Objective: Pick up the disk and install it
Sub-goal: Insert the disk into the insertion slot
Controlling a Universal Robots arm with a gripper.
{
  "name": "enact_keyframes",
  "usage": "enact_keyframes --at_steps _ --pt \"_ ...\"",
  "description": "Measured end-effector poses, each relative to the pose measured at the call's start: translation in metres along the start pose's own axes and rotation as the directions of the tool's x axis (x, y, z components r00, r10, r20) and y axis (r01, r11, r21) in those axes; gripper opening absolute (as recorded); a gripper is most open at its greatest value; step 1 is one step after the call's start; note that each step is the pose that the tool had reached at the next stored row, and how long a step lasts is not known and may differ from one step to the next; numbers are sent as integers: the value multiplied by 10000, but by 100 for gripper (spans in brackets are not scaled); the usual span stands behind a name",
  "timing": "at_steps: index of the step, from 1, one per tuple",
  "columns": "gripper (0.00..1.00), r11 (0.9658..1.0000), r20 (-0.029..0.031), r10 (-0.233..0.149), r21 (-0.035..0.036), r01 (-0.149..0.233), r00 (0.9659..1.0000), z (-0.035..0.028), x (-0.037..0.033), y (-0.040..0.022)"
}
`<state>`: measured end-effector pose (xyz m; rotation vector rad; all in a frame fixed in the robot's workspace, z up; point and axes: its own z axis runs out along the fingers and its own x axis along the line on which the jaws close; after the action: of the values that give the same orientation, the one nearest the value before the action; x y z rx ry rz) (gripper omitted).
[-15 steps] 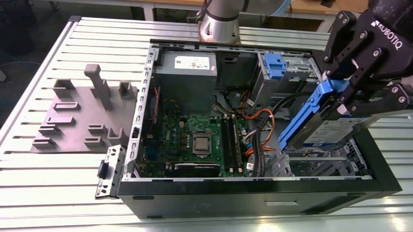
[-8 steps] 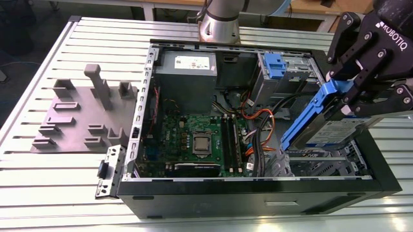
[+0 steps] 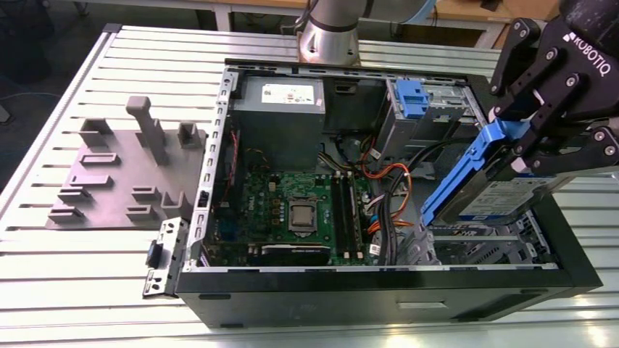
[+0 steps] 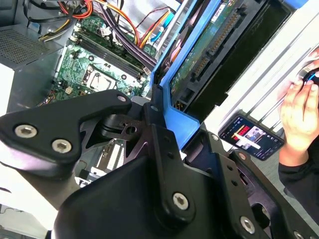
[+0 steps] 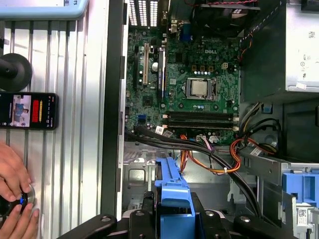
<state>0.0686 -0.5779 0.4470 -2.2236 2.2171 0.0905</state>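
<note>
My gripper (image 3: 517, 148) is shut on the disk (image 3: 495, 197), a silver-grey drive with a white-and-blue label in a blue carrier (image 3: 462, 174). It hangs tilted above the open computer case (image 3: 387, 293), over the drive-cage corner at the exterior view's right. In the second wrist view the black fingers (image 4: 149, 134) clamp the carrier's blue end, and the disk (image 4: 209, 50) stretches away with its connector edge showing. In the first wrist view the carrier's blue end (image 5: 172, 196) sits between the jaws, above the case's cables.
Inside the case lie the green motherboard (image 3: 300, 210), a grey power supply (image 3: 280, 101), orange and black cables (image 3: 387, 192) and another blue carrier (image 3: 411, 98) in a bay. A grey fixture (image 3: 126, 174) stands on the slatted table. A phone (image 5: 27, 110) and a person's hand (image 5: 15, 194) are beside the case.
</note>
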Motion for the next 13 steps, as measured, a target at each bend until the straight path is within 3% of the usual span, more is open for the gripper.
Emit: enact_keyframes --at_steps 13 --pt "37 10000 0 10 0 -10 10000 35 2 -107"
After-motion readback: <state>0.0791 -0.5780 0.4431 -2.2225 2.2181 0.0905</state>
